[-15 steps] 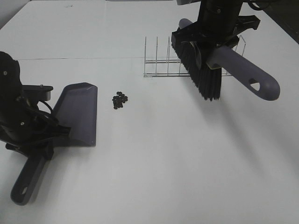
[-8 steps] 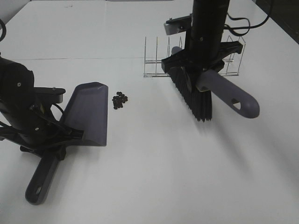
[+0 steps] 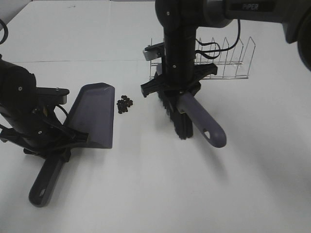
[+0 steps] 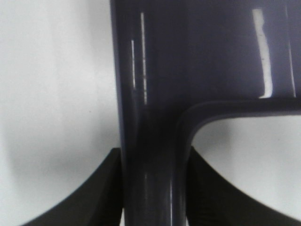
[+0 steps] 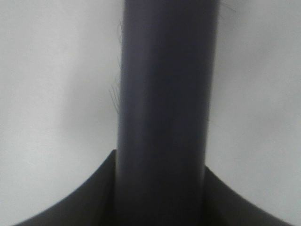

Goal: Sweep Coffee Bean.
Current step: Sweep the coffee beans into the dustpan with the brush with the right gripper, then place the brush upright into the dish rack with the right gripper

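A small pile of dark coffee beans (image 3: 125, 104) lies on the white table. The grey-purple dustpan (image 3: 92, 115) rests just left of the beans, its open edge toward them. My left gripper (image 3: 52, 145) is shut on the dustpan's handle, which fills the left wrist view (image 4: 153, 141). The brush (image 3: 187, 116) hangs to the right of the beans, its black bristles low over the table. My right gripper (image 3: 177, 90) is shut on the brush handle, seen close in the right wrist view (image 5: 164, 117).
A wire rack (image 3: 218, 60) stands behind the right arm at the back of the table (image 3: 155, 194). A dark edge shows at the far right.
The right arm has brought the brush left and down, from over the rack to beside the beans. The left arm has slid the dustpan right, closer to the beans.
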`<state>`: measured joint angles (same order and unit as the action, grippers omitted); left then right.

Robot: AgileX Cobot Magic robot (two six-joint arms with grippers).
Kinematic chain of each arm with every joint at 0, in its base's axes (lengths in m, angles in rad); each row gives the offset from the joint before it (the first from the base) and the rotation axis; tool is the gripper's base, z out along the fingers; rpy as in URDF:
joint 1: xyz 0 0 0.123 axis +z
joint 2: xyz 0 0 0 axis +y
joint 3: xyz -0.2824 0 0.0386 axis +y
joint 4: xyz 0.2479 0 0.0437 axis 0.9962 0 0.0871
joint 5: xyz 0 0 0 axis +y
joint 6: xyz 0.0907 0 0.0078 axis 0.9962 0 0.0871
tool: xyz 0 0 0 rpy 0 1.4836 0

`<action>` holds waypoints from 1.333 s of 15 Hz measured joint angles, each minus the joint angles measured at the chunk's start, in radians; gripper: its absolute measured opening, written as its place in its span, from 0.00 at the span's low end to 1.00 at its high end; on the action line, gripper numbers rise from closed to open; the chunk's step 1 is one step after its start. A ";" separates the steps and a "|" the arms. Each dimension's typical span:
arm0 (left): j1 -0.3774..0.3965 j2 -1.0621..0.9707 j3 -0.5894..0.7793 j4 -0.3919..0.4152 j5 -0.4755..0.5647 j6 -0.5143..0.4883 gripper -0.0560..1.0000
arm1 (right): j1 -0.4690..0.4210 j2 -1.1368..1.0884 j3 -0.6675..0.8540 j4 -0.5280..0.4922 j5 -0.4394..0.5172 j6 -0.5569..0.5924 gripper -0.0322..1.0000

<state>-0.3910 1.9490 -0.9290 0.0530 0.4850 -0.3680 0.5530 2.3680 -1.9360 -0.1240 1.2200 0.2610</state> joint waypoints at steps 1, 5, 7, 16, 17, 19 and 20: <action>0.000 0.000 0.000 0.001 -0.001 0.000 0.38 | 0.054 0.036 -0.045 0.000 -0.002 0.013 0.32; 0.000 0.000 0.000 0.001 -0.001 -0.001 0.38 | 0.159 0.077 -0.099 0.012 0.000 0.011 0.32; 0.000 0.000 0.000 0.001 -0.001 -0.001 0.38 | 0.209 0.089 -0.147 0.057 0.000 -0.003 0.32; 0.000 0.000 0.000 0.001 -0.001 -0.002 0.38 | 0.232 0.022 -0.215 -0.025 0.008 -0.015 0.32; 0.000 0.000 0.000 0.001 -0.001 -0.002 0.38 | 0.204 -0.001 -0.204 -0.035 0.006 -0.015 0.32; 0.000 0.000 0.000 0.001 -0.001 -0.002 0.38 | 0.121 -0.028 -0.147 -0.052 0.006 -0.015 0.32; 0.000 0.000 0.000 0.001 -0.001 -0.002 0.38 | 0.087 -0.027 -0.111 -0.058 0.007 -0.015 0.32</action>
<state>-0.3910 1.9490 -0.9290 0.0540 0.4840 -0.3700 0.6400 2.3410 -2.0470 -0.1820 1.2270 0.2460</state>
